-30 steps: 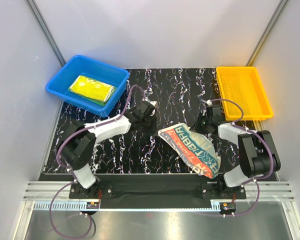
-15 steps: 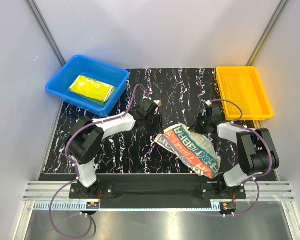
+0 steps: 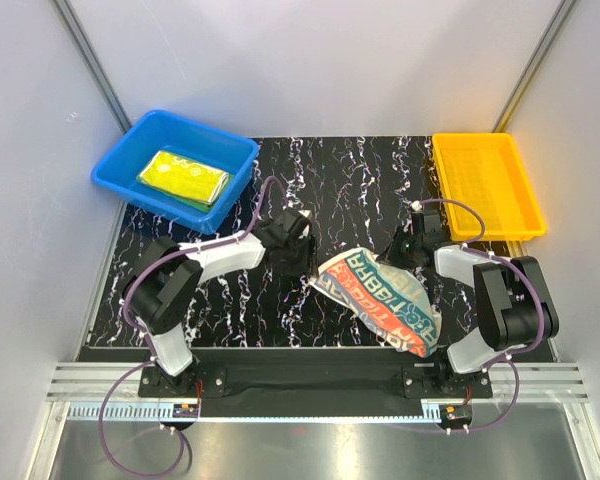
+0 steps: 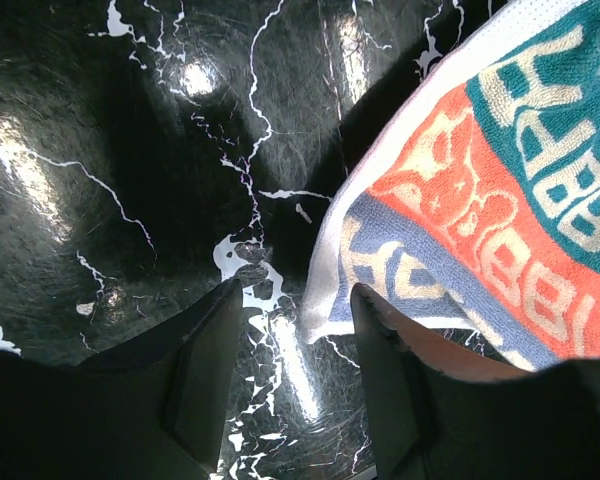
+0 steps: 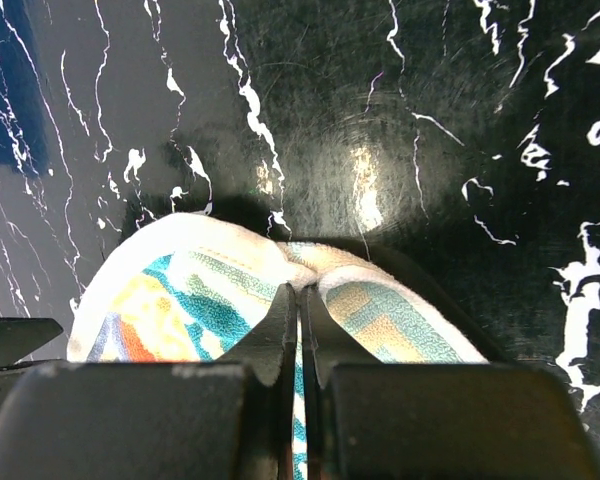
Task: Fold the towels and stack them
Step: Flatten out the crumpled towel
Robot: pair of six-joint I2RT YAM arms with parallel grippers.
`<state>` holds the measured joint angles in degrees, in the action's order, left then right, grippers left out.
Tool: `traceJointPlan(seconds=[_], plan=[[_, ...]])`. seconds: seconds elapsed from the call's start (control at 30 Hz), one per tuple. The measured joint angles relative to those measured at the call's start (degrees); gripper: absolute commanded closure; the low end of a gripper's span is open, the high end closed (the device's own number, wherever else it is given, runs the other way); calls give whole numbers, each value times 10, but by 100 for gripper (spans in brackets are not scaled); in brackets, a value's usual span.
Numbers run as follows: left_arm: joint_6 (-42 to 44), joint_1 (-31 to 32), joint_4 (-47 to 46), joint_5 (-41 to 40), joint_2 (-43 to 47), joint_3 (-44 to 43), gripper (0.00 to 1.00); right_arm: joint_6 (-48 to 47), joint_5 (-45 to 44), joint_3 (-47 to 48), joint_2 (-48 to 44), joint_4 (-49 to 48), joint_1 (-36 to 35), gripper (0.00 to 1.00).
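Observation:
The striped towel [image 3: 380, 297], red, teal and navy with lettering, lies crumpled on the black marble table [image 3: 340, 180], right of centre. My right gripper [image 3: 405, 250] is shut on its far white edge, and the cloth bulges on both sides of the closed jaws [image 5: 300, 292]. My left gripper [image 3: 302, 268] stands open just left of the towel. Its white corner [image 4: 325, 300] lies beside the right fingertip, reaching between the fingers [image 4: 295, 295]. A folded yellow towel [image 3: 183, 176] rests on a green towel [image 3: 192, 203] in the blue bin [image 3: 115, 170].
The blue bin stands at the back left corner of the table. An orange tray [image 3: 485, 185] stands at the back right with nothing in it. Grey walls close in both sides and the back.
My left gripper's jaws have gone from shut to open, and it has moved a little nearer to the towel's left corner. The right gripper has kept its grip in place.

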<state>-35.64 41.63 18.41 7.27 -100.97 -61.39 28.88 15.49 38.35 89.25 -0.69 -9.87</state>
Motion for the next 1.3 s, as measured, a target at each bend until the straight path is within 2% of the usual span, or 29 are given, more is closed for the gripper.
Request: traceJointPlan(seconds=[0.47, 0.57, 0.6, 0.67, 0.83, 1.03, 1.2, 1.3], plan=[[-15, 20, -43, 35, -2, 32, 57, -1, 2, 8, 10, 0, 0, 100], [-16, 22, -47, 36, -9, 33, 69, -1, 2, 9, 11, 0, 0, 100], [-16, 22, -47, 35, -11, 32, 88, -2, 2, 10, 12, 0, 0, 100], [-10, 22, -41, 33, -16, 28, 100, -4, 1, 13, 12, 3, 0, 100], [37, 22, 36, 3, -24, -38, 100, -22, -22, 42, 1, 47, 0, 100], [137, 23, 158, -78, -12, -226, 100, -75, -56, 159, -118, 153, -1, 100], [221, 33, 214, -108, 102, -317, 100, -132, -67, 283, -252, 225, -2, 100], [266, 69, 225, -108, 195, -339, 100, -143, -60, 308, -355, 259, -2, 100]])
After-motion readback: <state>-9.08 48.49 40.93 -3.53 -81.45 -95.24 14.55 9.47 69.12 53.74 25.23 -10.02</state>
